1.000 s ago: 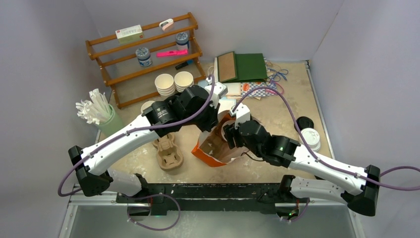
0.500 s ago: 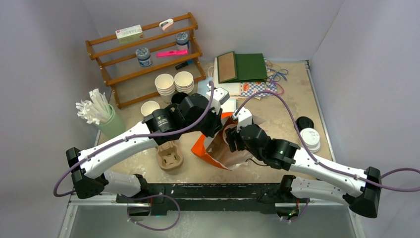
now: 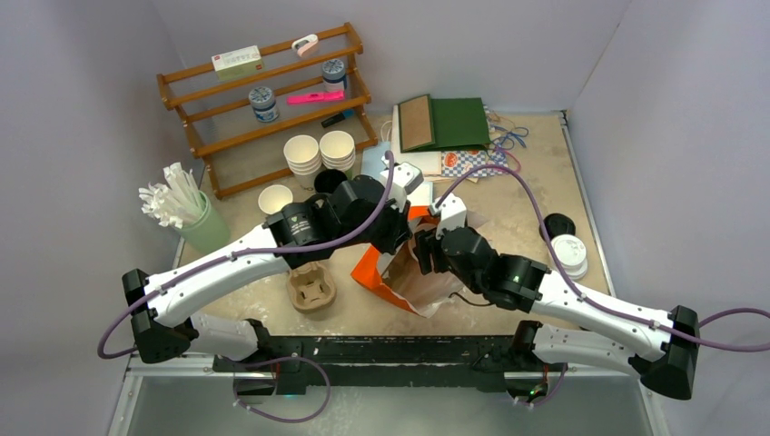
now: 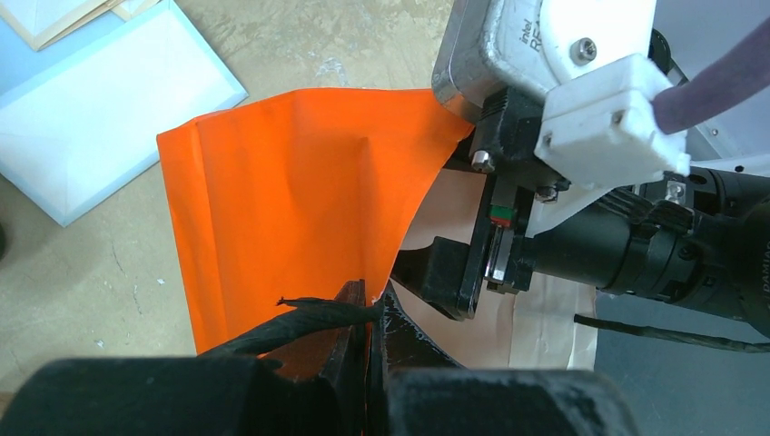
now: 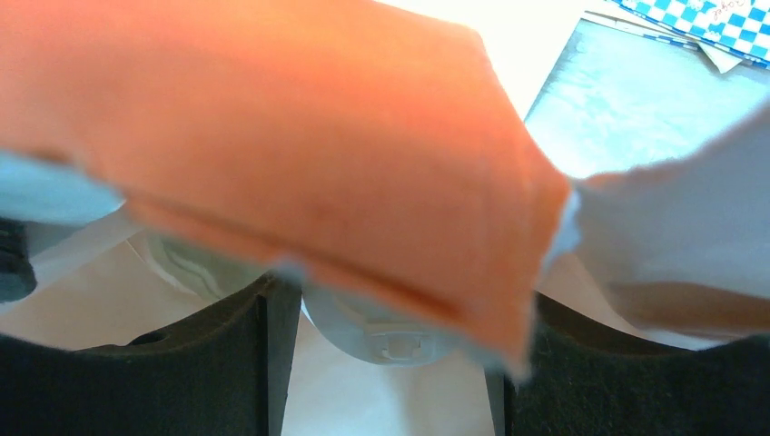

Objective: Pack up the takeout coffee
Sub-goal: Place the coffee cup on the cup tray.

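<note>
**Fig. Both tools at the orange bag (image 4: 291,200), mid-counter (image 3: 563,163).**
My left tool (image 4: 368,313) is pinched tight on the bag's black cord handle (image 4: 318,313) at its 12 o'clock edge. My right tool (image 5: 390,309), entering from 4 o'clock, grips wide around the takeout coffee (image 5: 386,343), white lid showing, inside the bag.

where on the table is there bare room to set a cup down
The table is bare at the right, between the checked paper at the back and the lid stack. A smaller patch lies left of the cup carrier, by the near edge. The middle is crowded: the orange bag, with cups just behind it.
</note>
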Controlling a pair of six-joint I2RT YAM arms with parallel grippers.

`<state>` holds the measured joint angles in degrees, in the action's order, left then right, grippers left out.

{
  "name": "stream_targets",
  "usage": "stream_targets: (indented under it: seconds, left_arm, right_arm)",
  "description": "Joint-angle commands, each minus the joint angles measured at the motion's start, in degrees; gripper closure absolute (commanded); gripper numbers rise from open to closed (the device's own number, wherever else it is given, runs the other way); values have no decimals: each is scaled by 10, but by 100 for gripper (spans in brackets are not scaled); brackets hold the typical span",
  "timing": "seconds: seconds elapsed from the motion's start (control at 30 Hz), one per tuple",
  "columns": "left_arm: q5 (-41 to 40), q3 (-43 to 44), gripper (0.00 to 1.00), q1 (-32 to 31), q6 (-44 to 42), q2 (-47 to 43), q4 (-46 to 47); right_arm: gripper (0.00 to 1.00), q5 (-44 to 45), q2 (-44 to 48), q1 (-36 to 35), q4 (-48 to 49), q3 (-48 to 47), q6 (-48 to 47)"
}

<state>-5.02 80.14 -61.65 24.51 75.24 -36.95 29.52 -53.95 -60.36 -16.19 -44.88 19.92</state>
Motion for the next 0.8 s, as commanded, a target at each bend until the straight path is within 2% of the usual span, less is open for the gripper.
stream_targets:
  seconds: [0.0, 0.23, 0.57, 0.77]
  left_arm:
    - [-4, 17, 100, -6, 8, 5, 17]
    - [0, 25, 100, -8, 4, 10, 15]
    - [-28, 28, 100, -8, 17, 1, 14]
    - [-36, 21, 100, -6, 24, -6, 22]
  right_arm:
    - [76, 28, 7, 3, 23, -21, -4]
    - [75, 62, -8, 4, 52, -6, -16]
    - [75, 25, 16, 6, 144, 46, -36]
    - [78, 17, -6, 6, 143, 54, -43]
